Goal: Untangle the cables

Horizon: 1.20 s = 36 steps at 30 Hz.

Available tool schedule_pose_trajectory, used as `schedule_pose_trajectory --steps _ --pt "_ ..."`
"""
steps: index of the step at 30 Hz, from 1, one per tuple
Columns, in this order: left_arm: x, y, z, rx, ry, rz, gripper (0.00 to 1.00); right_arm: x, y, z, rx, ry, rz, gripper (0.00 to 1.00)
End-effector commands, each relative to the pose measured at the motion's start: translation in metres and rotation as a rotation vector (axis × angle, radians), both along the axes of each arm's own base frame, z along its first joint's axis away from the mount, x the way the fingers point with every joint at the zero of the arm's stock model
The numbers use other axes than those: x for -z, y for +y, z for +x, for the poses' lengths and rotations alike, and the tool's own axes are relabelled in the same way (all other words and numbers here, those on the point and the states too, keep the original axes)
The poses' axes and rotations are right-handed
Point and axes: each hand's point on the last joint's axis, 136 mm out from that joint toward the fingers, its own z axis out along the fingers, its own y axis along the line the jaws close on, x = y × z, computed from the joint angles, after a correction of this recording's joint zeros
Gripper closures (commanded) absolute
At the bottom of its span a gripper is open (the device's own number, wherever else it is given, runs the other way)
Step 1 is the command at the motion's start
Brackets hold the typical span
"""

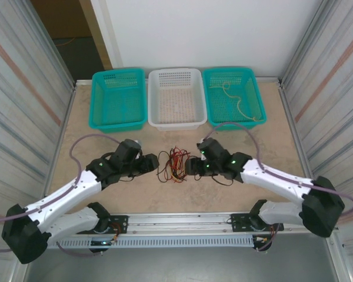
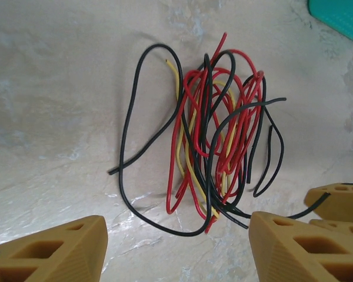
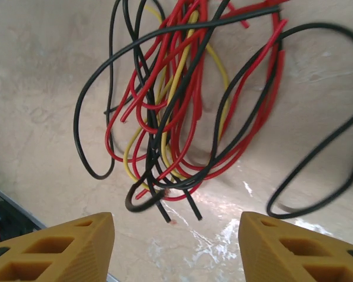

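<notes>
Tan fingers of the left gripper frame the bottom of its wrist view, set apart with nothing between them, and just beyond their tips lie the cables, a loose knot of red, black and yellow strands resting flat on the worktop. From above, the cables sit in the middle of the worktop, and their loops run mostly lengthwise from the near edge toward the far edge. The left gripper is just beside the left flank of the cables and the right gripper is just beside the right flank, so both face the bundle across its short width. The right wrist view shows the right gripper with its fingers also apart and bare, the cut ends of the cables hanging just ahead of them. One black strand trails out of the bundle to reach the right gripper, so that side looks a shade nearer, though I cannot tell whether it touches. Either arm could take an outer loop and draw it sideways away from the knot. Well beyond the cables stand a teal basket, a white basket and a second teal basket holding a pale strand.
</notes>
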Motion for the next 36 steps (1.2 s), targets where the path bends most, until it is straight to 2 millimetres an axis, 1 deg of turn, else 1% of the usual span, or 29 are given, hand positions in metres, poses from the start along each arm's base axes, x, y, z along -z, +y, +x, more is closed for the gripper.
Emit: schedule_pose_trajectory --steps 1,3,6,9,10,12,14,15,17,18,20,22,23,24,26,28,31,33,35,36 --pt "0.006 -0.024 0.006 0.028 0.016 -0.097 0.36 -0.020 0.021 0.014 0.019 -0.025 0.076 0.44" --pt "0.010 -0.034 0.009 0.049 0.015 -0.080 0.37 -0.016 0.020 0.017 0.020 -0.031 0.039 0.46" --pt "0.015 -0.049 0.016 0.085 0.018 -0.038 0.43 -0.003 0.012 0.022 0.030 -0.021 -0.046 0.49" --pt "0.018 -0.061 0.023 0.115 0.023 -0.004 0.48 -0.001 0.008 0.025 0.031 -0.031 -0.080 0.49" --pt "0.020 -0.062 0.025 0.117 0.025 0.027 0.50 -0.003 0.005 0.027 0.038 -0.041 -0.088 0.48" --pt "0.023 -0.059 0.026 0.131 0.018 0.140 0.55 -0.007 0.000 0.030 0.058 -0.062 -0.104 0.45" --pt "0.024 -0.058 0.027 0.155 0.009 0.240 0.61 -0.011 -0.008 0.034 0.086 -0.090 -0.122 0.38" --pt "0.025 -0.059 0.026 0.167 0.008 0.264 0.64 -0.013 -0.011 0.036 0.098 -0.106 -0.126 0.35" --pt "0.029 -0.060 0.026 0.183 0.009 0.306 0.72 -0.020 -0.018 0.040 0.126 -0.141 -0.133 0.26" --pt "0.030 -0.059 0.026 0.182 0.010 0.322 0.76 -0.024 -0.019 0.042 0.138 -0.159 -0.130 0.23" --pt "0.031 -0.056 0.026 0.176 0.010 0.347 0.85 -0.036 -0.024 0.047 0.168 -0.207 -0.120 0.20" --pt "0.030 -0.053 0.024 0.163 0.017 0.348 0.91 -0.050 -0.030 0.054 0.211 -0.275 -0.103 0.19" --pt "0.030 -0.053 0.023 0.163 0.013 0.340 0.91 -0.058 -0.033 0.057 0.232 -0.317 -0.092 0.18" --pt "0.030 -0.053 0.023 0.165 0.007 0.331 0.88 -0.065 -0.036 0.060 0.247 -0.358 -0.079 0.16" --pt "0.035 -0.053 0.021 0.172 0.008 0.329 0.75 -0.072 -0.048 0.065 0.297 -0.422 -0.064 0.12" --pt "0.039 -0.055 0.019 0.183 0.021 0.327 0.66 -0.075 -0.055 0.067 0.321 -0.410 -0.020 0.10" --pt "0.042 -0.064 0.017 0.198 0.056 0.301 0.64 -0.071 -0.054 0.066 0.282 -0.320 0.061 0.09" --pt "0.042 -0.072 0.018 0.222 0.048 0.278 0.59 -0.066 -0.050 0.065 0.241 -0.291 0.085 0.10" --pt "0.046 -0.072 0.021 0.214 0.045 0.290 0.59 -0.059 -0.050 0.065 0.219 -0.282 0.086 0.11" --pt "0.048 -0.069 0.022 0.203 0.048 0.305 0.62 -0.055 -0.051 0.064 0.218 -0.264 0.081 0.12"
